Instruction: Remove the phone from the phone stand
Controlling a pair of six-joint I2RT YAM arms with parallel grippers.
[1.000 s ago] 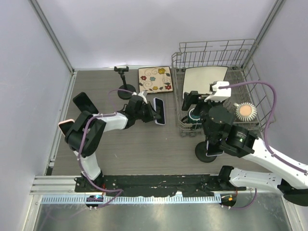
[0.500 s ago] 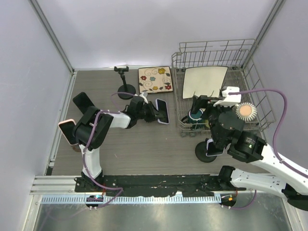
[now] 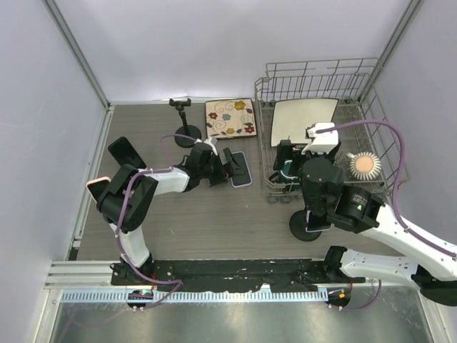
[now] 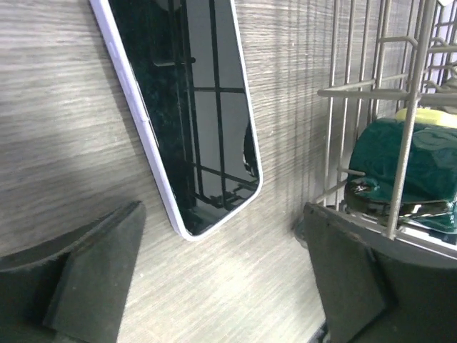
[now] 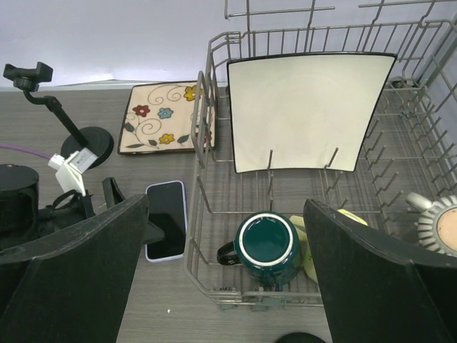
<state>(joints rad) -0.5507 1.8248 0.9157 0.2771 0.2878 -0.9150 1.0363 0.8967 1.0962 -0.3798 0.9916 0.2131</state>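
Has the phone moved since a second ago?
Yes. The phone has shifted slightly right, toward the dish rack, and now lies flat on the table.

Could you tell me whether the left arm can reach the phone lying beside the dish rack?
Probably yes: the phone lies flat just ahead of the open left gripper, nothing between them, and the dish rack stands clear beside it.

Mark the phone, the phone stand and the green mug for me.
phone [image 4: 189, 107], left wrist view, middle of its dark screen.
phone stand [image 5: 93, 141], right wrist view, on its round base.
green mug [image 5: 265, 249], right wrist view, inside its open mouth.
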